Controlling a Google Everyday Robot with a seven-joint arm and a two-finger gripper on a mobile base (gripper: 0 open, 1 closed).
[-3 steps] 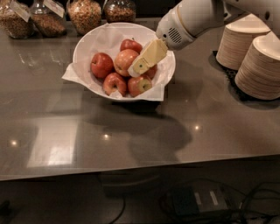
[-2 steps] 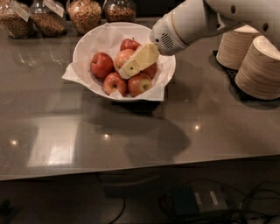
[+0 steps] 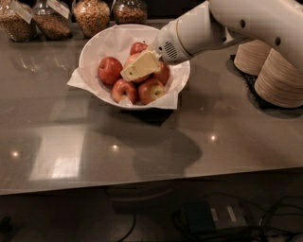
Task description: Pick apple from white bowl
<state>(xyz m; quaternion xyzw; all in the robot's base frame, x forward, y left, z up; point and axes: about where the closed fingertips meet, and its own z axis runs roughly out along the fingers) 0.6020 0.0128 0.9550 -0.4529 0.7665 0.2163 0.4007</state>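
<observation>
The white bowl point(image 3: 90, 52), lined with crinkled white paper, stands at the back middle of the grey table. It holds several apples. The apple point(image 3: 129, 60), paler orange-red, lies in the middle of the pile and is mostly hidden by my gripper point(image 3: 138, 66). The gripper's pale yellow end reaches in from the right and lies on top of this apple. A darker red apple point(image 3: 110, 70) is to its left. An apple with a yellow-green patch point(image 3: 151, 90) is at the front.
Glass jars of grains point(image 3: 91, 14) line the back left behind the bowl. Stacks of beige paper bowls point(image 3: 279, 78) stand on a dark mat at the right. The table's front edge point(image 3: 142, 182) runs below, with cables point(image 3: 213, 217) on the floor.
My gripper has moved left and slightly down over the bowl, from the bowl's right side onto the middle apple. The apples and the bowl have not moved.
</observation>
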